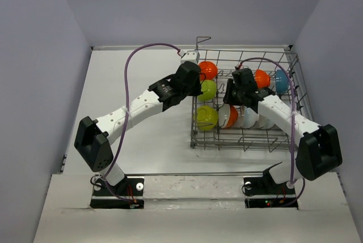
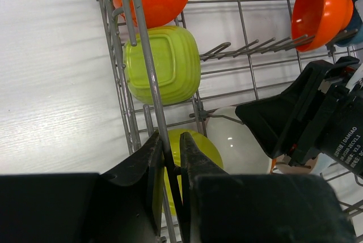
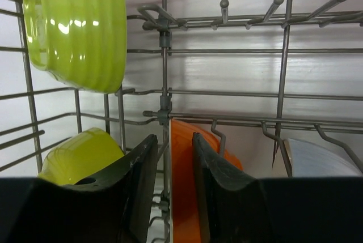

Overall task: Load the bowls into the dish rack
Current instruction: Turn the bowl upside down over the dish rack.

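Bowls [image 1: 207,117] stand on edge between tines of the dish rack [image 1: 255,136]. Left fingers [image 2: 139,180] pinch its rim wire, likely steadying it. Right fingers [image 3: 136,186], narrowly parted, straddle an orange bowl [image 3: 184,197]; grip uncertain.

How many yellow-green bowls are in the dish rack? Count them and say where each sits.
2. The far yellow-green bowl stands along the left side of the dish rack; the near yellow-green bowl sits in its near-left corner. Arms may hide others.
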Available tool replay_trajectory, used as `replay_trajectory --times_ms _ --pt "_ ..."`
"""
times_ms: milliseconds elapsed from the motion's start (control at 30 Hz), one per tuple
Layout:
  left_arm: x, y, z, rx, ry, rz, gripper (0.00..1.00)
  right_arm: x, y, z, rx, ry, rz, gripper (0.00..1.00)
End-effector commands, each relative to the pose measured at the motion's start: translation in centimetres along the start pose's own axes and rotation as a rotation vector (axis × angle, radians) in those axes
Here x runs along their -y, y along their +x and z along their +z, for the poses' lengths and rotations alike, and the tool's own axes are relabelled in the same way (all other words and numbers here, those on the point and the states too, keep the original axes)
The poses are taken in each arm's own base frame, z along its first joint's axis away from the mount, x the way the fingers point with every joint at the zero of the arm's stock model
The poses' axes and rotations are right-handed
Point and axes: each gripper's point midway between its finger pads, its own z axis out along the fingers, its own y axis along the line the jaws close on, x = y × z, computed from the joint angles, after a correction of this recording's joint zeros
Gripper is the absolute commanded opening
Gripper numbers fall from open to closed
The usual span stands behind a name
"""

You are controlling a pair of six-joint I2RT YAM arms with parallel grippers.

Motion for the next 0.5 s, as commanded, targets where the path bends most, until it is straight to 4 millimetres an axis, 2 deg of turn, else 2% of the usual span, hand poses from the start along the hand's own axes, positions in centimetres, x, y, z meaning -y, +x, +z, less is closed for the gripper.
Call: replay_trajectory --times_ms 0,33,67,133,167,267,333,367,400,433,467 --pt "0.8 -2.3 -1.2 0.052 0.027 0.005 0.0 -1.9 -1.9 -1.0 -0.015 -0.034 -0.039 0.37" --pt "0.8 -2.4 -1.2 0.053 0.025 0.006 0.0 -2.1 -2.2 -0.4 -0.021 -0.029 -0.043 0.38" --pt "0.8 -2.4 -1.2 0.055 0.025 0.004 0.0 -2.8 -3.6 -0.4 0.005 -0.042 -0.042 0.37" --pt "0.7 -2.4 -1.3 0.055 0.019 0.003 0.0 -3.4 -4.2 0.6 -0.001 -0.041 -0.048 0.38" --pt "0.6 -2.5 -1.4 0.057 0.017 0.006 0.0 -3.9 -5.2 0.2 0.02 -0.055 -0.044 0.38" --pt "0.5 -2.6 -1.5 0.061 0.012 0.006 0.0 -5.4 -7.6 1.2 0.053 -0.072 -0.042 0.38" --pt "0.5 -2.6 -1.5 0.059 0.011 0.005 0.0 -6.2 -9.6 2.4 0.086 -0.061 -0.039 0.39" --pt "0.5 -2.6 -1.5 0.059 0.011 0.004 0.0 -6.4 -10.2 2.8 0.096 -0.058 -0.038 0.4" --pt "0.6 -2.6 -1.5 0.06 0.013 0.004 0.0 -6.4 -10.2 4.3 0.085 -0.039 -0.041 0.4" --pt "0.5 -2.7 -1.5 0.062 0.009 0.004 0.0 -7.4 -11.9 4.2 0.119 -0.056 -0.034 0.4" --pt "0.5 -2.7 -1.6 0.063 0.008 0.003 0.0 -7.7 -12.4 4.6 0.127 -0.06 -0.034 0.4"
